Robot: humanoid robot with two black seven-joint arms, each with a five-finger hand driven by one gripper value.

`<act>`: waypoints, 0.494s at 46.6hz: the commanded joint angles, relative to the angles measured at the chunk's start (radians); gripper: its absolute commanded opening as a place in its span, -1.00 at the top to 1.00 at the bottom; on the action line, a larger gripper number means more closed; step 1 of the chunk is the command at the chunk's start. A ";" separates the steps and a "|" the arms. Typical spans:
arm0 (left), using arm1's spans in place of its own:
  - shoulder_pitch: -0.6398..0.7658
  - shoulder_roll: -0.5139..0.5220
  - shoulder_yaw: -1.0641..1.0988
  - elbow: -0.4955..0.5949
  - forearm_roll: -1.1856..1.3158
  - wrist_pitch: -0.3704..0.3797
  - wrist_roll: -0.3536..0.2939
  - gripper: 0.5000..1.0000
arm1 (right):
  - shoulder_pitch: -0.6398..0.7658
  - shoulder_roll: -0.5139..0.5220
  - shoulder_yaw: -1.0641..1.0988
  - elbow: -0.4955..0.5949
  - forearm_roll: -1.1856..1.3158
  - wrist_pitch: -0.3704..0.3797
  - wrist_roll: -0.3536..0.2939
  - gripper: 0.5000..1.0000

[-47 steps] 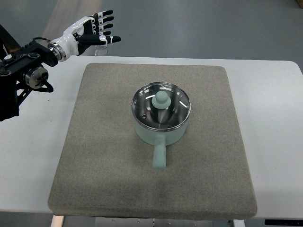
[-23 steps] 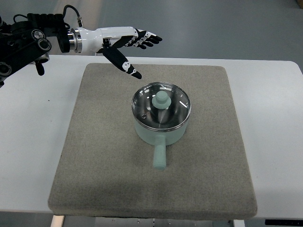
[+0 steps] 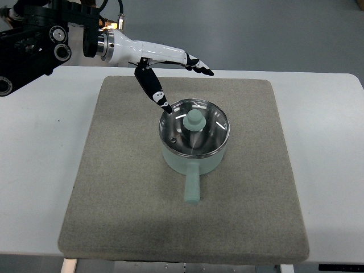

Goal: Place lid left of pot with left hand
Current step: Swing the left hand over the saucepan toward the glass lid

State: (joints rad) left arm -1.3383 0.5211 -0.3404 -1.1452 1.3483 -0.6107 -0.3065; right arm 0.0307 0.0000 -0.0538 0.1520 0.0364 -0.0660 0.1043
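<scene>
A pale green pot (image 3: pixel 193 160) with a long handle pointing toward me stands in the middle of a grey mat (image 3: pixel 114 187). A glass lid (image 3: pixel 194 128) with a steel rim and a green knob (image 3: pixel 194 120) sits on the pot. My left hand (image 3: pixel 182 79) reaches in from the upper left, open, fingers stretched out above and behind the pot. Its thumb (image 3: pixel 152 88) points down toward the lid's left rim. It holds nothing. The right hand does not show.
The mat lies on a white table (image 3: pixel 324 148). The left arm's black joints (image 3: pixel 40 40) sit at the top left corner. Grey floor lies beyond the table's far edge.
My left hand has swung right and forward from the table's far left corner to just behind the pot, fingers stretching out. The pot and lid have not moved.
</scene>
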 commanded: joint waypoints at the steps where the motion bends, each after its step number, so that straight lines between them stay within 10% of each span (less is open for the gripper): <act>1: -0.022 0.002 0.000 -0.013 0.060 0.000 -0.005 -0.98 | 0.000 0.000 0.000 0.000 0.000 0.000 0.000 -0.69; 23: -0.098 -0.015 0.087 -0.034 0.256 0.000 -0.126 -0.95 | 0.000 0.000 0.000 0.000 -0.001 0.000 0.000 -0.69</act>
State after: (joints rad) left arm -1.4364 0.5096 -0.2629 -1.1794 1.5664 -0.6109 -0.4323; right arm 0.0307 0.0000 -0.0539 0.1526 0.0367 -0.0660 0.1043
